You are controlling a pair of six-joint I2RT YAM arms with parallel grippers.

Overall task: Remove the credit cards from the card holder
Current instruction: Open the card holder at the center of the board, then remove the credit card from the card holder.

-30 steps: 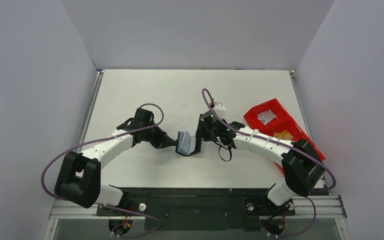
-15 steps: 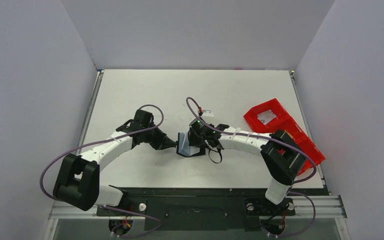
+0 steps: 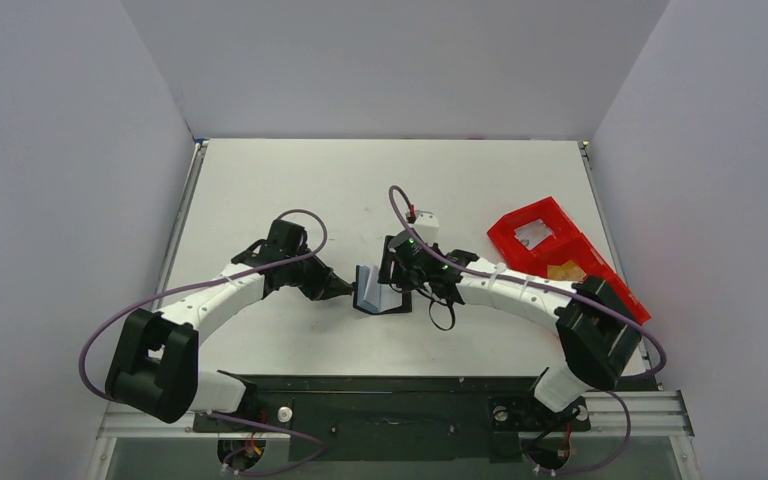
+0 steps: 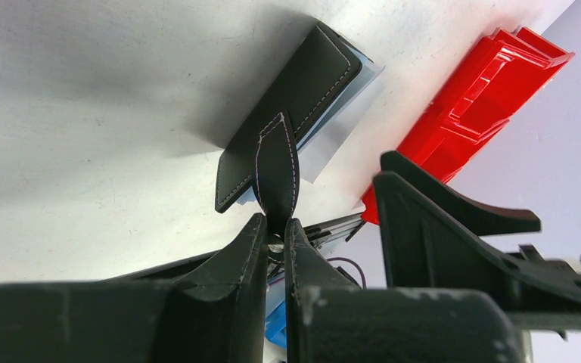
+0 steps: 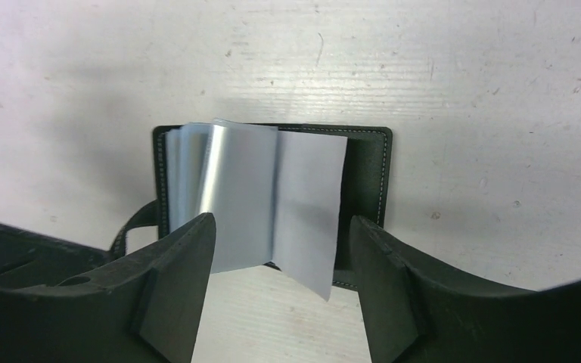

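Card holder [image 3: 378, 290]: lies open on the white table [image 3: 290, 180], mid-table between the 2 arms, black cover down and the black inner face turned up.
Sleeves [image 5: 250, 189]: a fan of clear and pale leaves stands up from the spine; I cannot tell a card apart from the leaves.
Closing tab [image 4: 276, 178]: sticks out from the holder's edge toward the left arm.
Step in hand: judged to be reaching into the leaves for a card.
Doing it well: hold the tab firm so the holder cannot slide, bring 1 finger under a single leaf's free edge, close on a card only, and pull along the sleeve's opening.
Left gripper [image 4: 274, 231]: fingers nearly together, pinching the tab's end.
Right gripper [image 5: 281, 227]: fingers spread wide, 1 at each side of the fanned leaves, low over them and holding nothing; I cannot tell if they touch.
Red compartment tray [image 3: 550, 245]: well apart, at the right edge.
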